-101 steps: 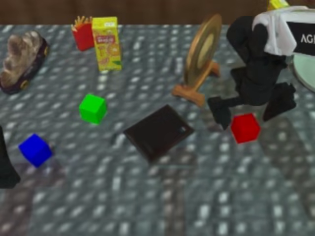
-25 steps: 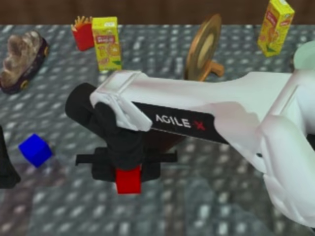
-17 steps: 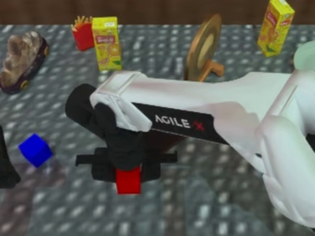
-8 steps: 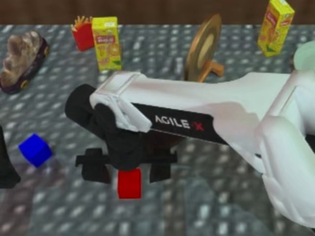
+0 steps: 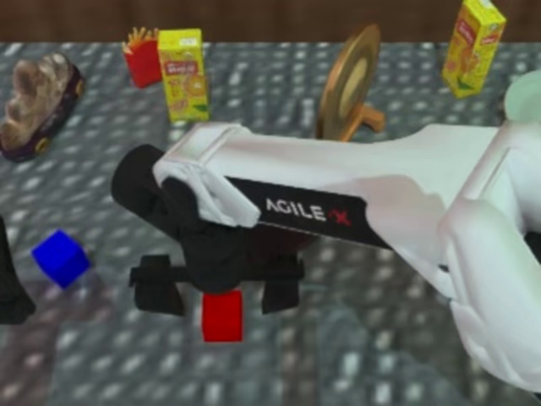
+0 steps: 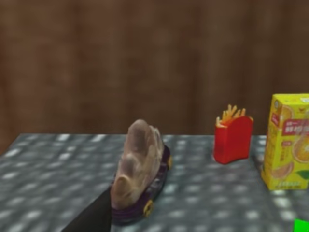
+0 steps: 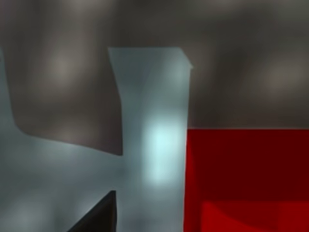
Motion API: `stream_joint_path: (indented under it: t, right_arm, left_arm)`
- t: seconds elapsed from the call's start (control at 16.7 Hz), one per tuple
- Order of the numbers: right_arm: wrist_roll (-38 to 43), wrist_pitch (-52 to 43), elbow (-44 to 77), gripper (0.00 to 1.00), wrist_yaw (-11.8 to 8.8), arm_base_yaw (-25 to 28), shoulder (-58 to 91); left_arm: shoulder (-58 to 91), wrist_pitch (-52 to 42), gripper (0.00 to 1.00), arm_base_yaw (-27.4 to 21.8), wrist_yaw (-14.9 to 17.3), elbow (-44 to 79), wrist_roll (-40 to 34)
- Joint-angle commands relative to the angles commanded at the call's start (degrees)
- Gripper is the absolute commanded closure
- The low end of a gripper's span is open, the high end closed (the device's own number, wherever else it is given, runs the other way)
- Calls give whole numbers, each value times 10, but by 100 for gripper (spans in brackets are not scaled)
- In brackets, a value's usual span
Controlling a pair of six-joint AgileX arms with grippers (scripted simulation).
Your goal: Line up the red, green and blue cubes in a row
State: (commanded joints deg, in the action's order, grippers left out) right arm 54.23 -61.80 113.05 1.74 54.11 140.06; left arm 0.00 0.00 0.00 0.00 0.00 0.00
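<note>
The red cube (image 5: 221,316) rests on the table left of the middle, near the front. My right gripper (image 5: 220,290) hovers just behind it, open, with its black fingers spread wide on both sides and apart from the cube. In the right wrist view the red cube (image 7: 246,179) fills the lower corner beside one dark fingertip (image 7: 101,215). The blue cube (image 5: 61,258) sits at the left. Only a corner of the green cube (image 6: 301,225) shows, in the left wrist view; the right arm covers it from above. My left gripper (image 5: 10,292) is parked at the left edge.
Along the back stand a bread basket (image 5: 38,101), a red fries carton (image 5: 142,57), a yellow juice carton (image 5: 183,74), a wooden disc on a stand (image 5: 351,80) and a second juice carton (image 5: 472,46). The right arm's white forearm (image 5: 355,182) spans the middle.
The right arm carried the red cube from the right side to left of the middle. In the last second its fingers opened and let the cube go on the table.
</note>
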Motion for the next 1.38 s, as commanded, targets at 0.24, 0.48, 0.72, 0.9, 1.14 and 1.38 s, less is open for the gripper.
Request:
stream_joint_path:
  t: [0.24, 0.48, 0.72, 0.9, 1.14, 1.38]
  right_arm:
    - [1, -64, 52, 0, 0, 4, -11]
    - [2, -133, 106, 0, 0, 7, -26]
    - [1, -135, 107, 0, 0, 3, -26]
    - [-9, -125, 92, 0, 6, -4, -43]
    - [-61, -70, 5, 0, 33, -46, -148]
    - [-144, 23, -154, 0, 64, -122, -349]
  left_arm:
    - [0, 0, 0, 0, 0, 0, 0]
    - [0, 0, 0, 0, 0, 0, 0]
    - [0, 0, 0, 0, 0, 0, 0]
    - [15, -11, 0, -2, 0, 15, 1]
    - [113, -73, 0, -15, -1, 113, 7]
    - [308, -178, 0, -40, 1, 293, 18]
